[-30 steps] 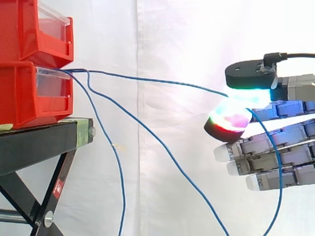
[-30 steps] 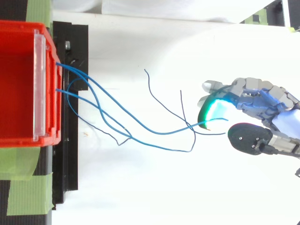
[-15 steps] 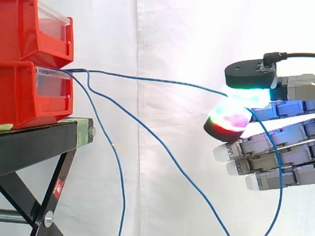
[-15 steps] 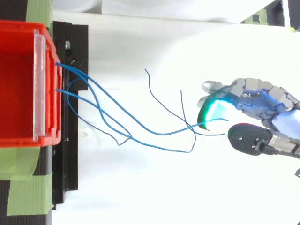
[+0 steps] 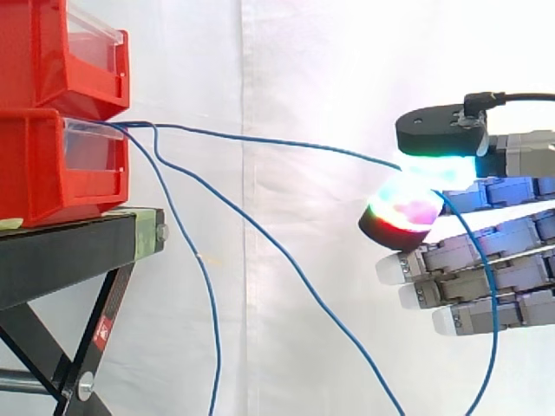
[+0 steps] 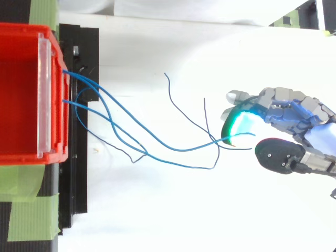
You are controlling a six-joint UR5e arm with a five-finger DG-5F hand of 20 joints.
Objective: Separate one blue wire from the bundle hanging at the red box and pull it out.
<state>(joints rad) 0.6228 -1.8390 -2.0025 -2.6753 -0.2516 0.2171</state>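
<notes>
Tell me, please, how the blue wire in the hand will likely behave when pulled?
Probably floppy: the blue wire bows between the red bin and the hand, its tail drooping. Likely very light, being so thin. It may slip through the pads, since little is pinched.

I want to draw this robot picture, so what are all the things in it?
red bins: two, red, stacked at left on the stand
black stand: one, black, under the bins
blue wires: three, blue, hanging from the lower bin
green tape: patches, green, on the stand beside the bin
white curtain: one, white, behind everything
robot hand: one, grey with glowing pads, at right, pinching one blue wire
</notes>
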